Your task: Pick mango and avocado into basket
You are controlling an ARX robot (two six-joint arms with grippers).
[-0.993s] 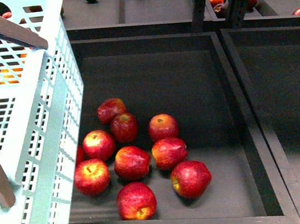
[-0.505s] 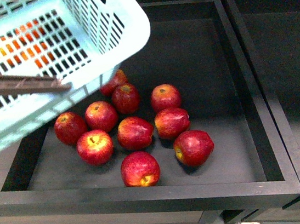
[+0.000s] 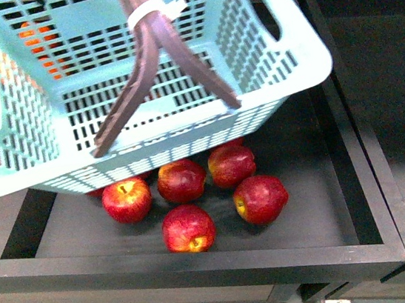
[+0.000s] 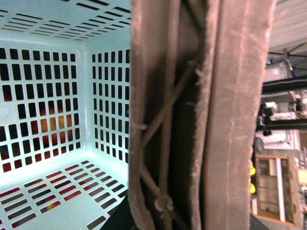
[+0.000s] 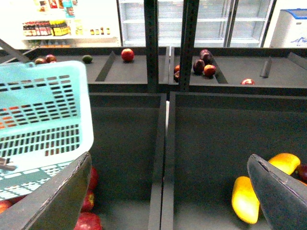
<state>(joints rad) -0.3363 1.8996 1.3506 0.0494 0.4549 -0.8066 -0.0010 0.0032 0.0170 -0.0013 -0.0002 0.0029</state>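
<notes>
**Basket aloft, right gripper free, no fruit picked yet**

I have the pale turquoise slotted plastic basket (image 3: 315,53) hanging over the black bin (image 3: 203,271) of shiny red apples (image 3: 260,198). Its two brown swing handles (image 3: 148,69) are drawn together under a white zip tie (image 3: 156,12). From the front I see nothing lying in it; the orange showing through the slots seems to lie beyond the far wall. The handles fill the left wrist view, so I judge that arm carries the basket. The left gripper itself is out of sight, and I cannot say whether it is clamped.

The right gripper (image 5: 168,160) hangs with its jaws wide apart, holding nothing, over the neighbouring bin (image 5: 216,143). The smooth yellow-orange oval mango (image 5: 245,199) lies in that bin near one finger, with a second yellow fruit (image 5: 284,163) behind it. What I take for the dark green avocado (image 5: 87,59) sits on the back shelf (image 5: 129,72), too small for me to be sure.

I expect the mango to be fairly heavy, slick-skinned and easily bruised, so I would close across its narrow middle with gentle pressure. The avocado should be firmer but egg-shaped and likely to squirt out, so I would take it at its widest girth. The basket looks light and stiff and will swing under a dropped fruit.
</notes>
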